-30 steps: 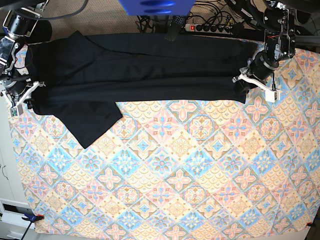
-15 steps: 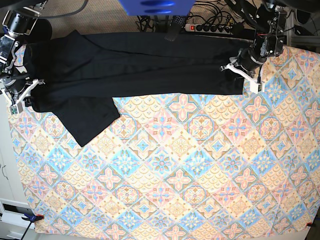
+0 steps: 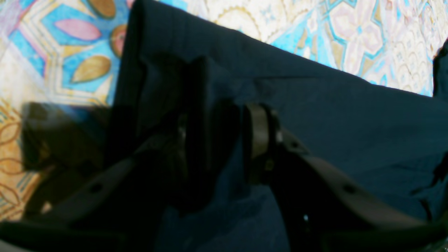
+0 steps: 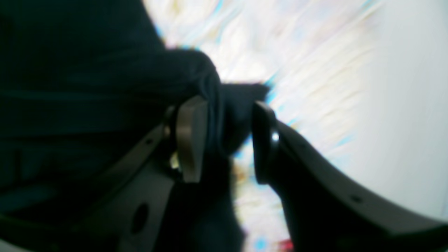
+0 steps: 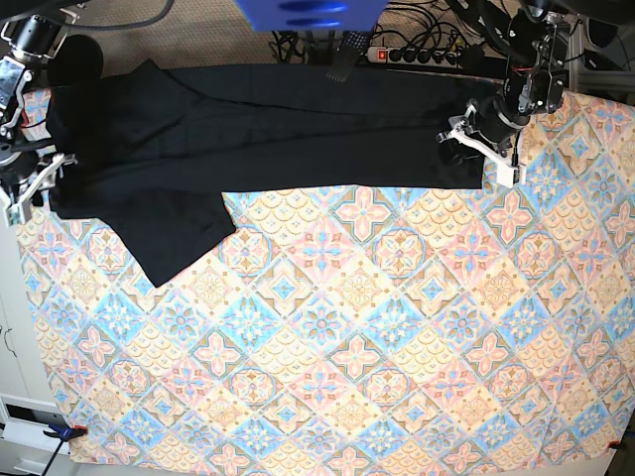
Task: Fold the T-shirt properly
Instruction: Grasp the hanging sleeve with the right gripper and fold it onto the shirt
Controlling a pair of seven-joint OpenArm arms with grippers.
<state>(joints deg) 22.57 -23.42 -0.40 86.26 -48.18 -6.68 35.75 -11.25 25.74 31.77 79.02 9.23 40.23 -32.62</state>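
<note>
The black T-shirt lies as a long folded band along the far side of the table, with one sleeve spread toward the front at the left. My left gripper is at the band's right end. In the left wrist view it stands open, a loose ridge of the T-shirt between its fingers. My right gripper is at the band's left end. In the right wrist view it is open too, with a slack bunch of the T-shirt between the jaws and a gap beside it.
A patterned tablecloth covers the table. A power strip with cables lies past the far edge, next to a blue object. The table's left edge runs close to my right gripper.
My left arm carried the shirt's right end up and left, toward the far edge. Both grippers, shut on the cloth earlier, have since parted their jaws.
</note>
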